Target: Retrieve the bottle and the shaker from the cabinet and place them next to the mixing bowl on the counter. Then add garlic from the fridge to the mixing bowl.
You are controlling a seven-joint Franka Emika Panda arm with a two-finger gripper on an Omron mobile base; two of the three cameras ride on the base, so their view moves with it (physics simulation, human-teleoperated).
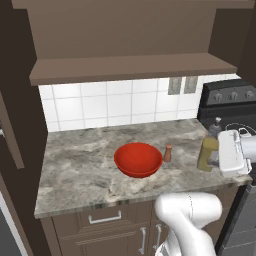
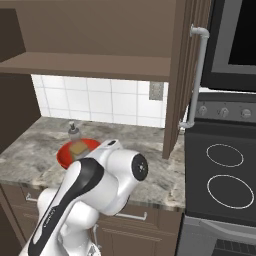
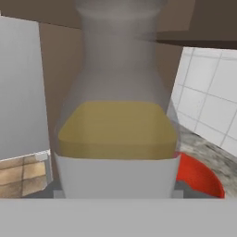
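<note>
Fingers clamped on oil bottle (image 1: 207, 152), held upright to avoid tipping, low over surface (image 1: 75, 170) right of red mixing bowl (image 1: 138, 159); shaker (image 1: 168, 153) already beside bowl.

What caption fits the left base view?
Robot arm holds the bottle just right of the red bowl and the shaker on the counter.

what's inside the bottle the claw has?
The bottle holds yellowish liquid filling the lower part; the upper body and neck look clear. Its base is hidden at the bottom of the hand view. The red bowl sits beyond it.
</note>
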